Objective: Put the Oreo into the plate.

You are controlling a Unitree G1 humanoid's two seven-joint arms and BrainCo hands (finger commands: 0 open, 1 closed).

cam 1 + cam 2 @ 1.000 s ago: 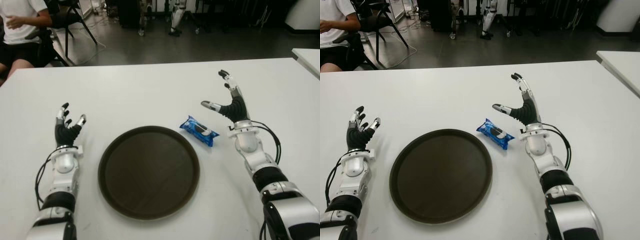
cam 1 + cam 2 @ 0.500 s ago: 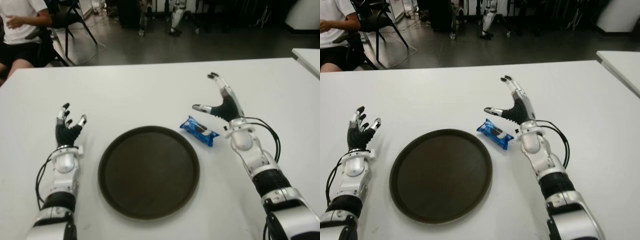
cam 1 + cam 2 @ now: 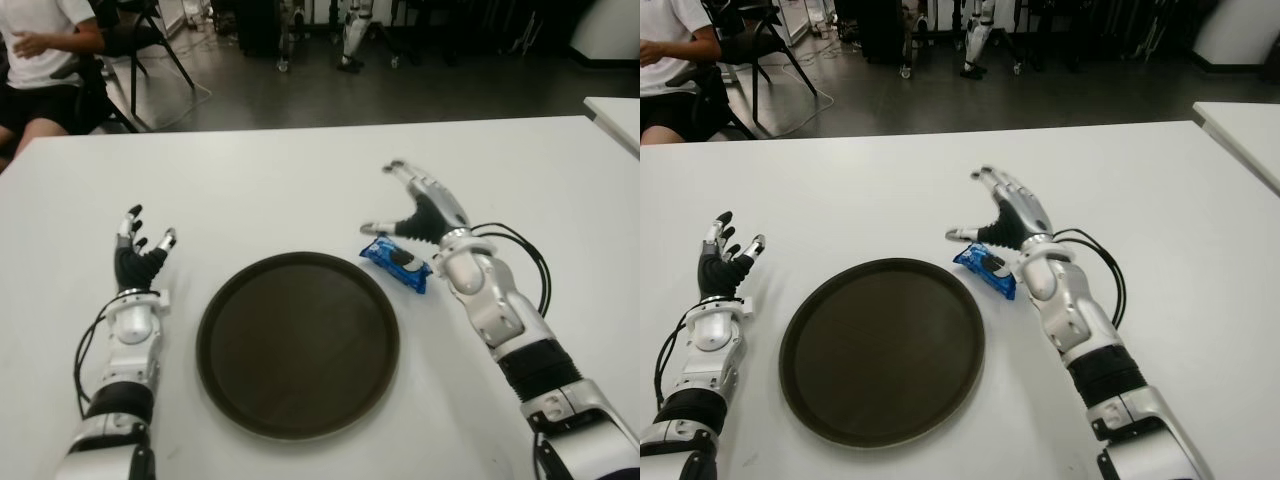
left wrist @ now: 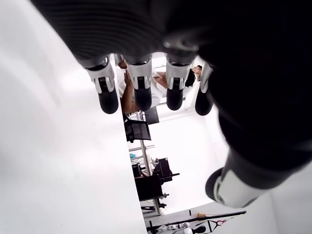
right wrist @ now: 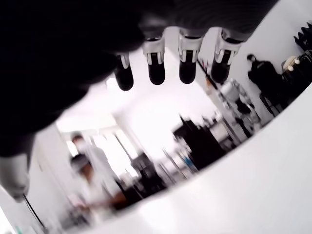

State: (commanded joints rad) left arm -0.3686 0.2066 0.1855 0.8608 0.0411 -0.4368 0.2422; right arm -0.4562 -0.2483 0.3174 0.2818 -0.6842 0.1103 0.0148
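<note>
White tabletop (image 3: 300, 180) fills the scene, smooth and matte, and nearest the robot sits the plate (image 3: 297, 342), a round, dark brown tray with a low raised rim, nothing in it yet. Off to its left side the left hand (image 3: 139, 255) shows, fingers spread and upright, holding nothing, well apart from the action. Now to the business end: the Oreo (image 3: 398, 262), a small blue crinkly foil packet, lies flat on the table just beside the plate's far right rim, not touching it as far as I can tell. Its long axis runs on a diagonal, from far-left to near-right. The right hand (image 3: 418, 208) is clearly the nearer one, poised directly over and just behind the packet, palm down, fingers fanned wide, thumb reaching toward the packet's far end, nothing gripped. So the packet lies under and slightly nearer than the palm, and a closing grasp looks like the call, then a short carry left into the plate. Beyond the table edge, a dark floor, chairs, and a seated person (image 3: 40, 60) at far left.
</note>
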